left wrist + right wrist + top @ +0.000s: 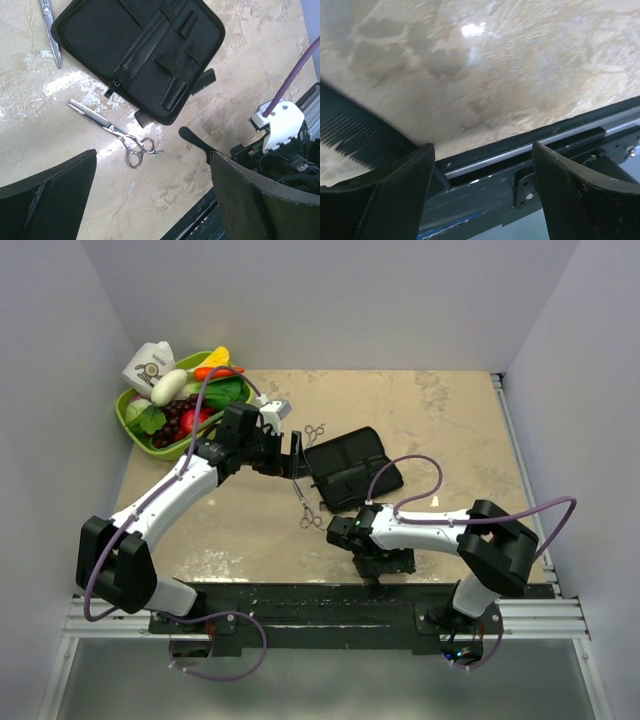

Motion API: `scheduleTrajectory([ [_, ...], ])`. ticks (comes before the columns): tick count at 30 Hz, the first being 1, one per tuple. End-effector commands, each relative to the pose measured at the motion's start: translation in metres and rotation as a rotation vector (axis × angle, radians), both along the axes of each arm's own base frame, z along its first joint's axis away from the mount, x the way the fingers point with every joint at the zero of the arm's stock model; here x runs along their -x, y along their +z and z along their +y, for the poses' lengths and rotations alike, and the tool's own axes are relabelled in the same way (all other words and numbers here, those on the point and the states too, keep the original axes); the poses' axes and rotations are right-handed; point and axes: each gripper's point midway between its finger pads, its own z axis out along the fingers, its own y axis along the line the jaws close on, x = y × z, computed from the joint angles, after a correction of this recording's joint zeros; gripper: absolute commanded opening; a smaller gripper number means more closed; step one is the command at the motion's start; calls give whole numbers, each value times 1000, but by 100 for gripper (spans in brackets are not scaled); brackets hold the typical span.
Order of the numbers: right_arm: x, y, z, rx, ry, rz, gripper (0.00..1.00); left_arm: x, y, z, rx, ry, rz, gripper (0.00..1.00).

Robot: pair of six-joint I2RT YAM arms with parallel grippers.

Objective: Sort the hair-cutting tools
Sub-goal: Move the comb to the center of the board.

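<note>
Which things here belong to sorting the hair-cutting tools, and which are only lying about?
For the job:
- thinning scissors
- second scissors
- black comb
- black case, open

Only lying about:
- green tray of toy fruit
- white carton

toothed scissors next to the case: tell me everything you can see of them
The toothed scissors are slim and look like shiny silver metal. One blade is serrated, and there are two ring handles with a small hooked finger rest. The blades are closed. They lie flat on the table, just off the near corner of the open black case, apart from it. Nothing holds them.
</note>
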Motion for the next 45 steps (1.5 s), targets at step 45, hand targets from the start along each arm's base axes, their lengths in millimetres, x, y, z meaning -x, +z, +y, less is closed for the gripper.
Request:
scheduleTrajectory([
  [45,22,-10,72,-390,226,87,75,0,18,-2,5,-20,-47,99],
])
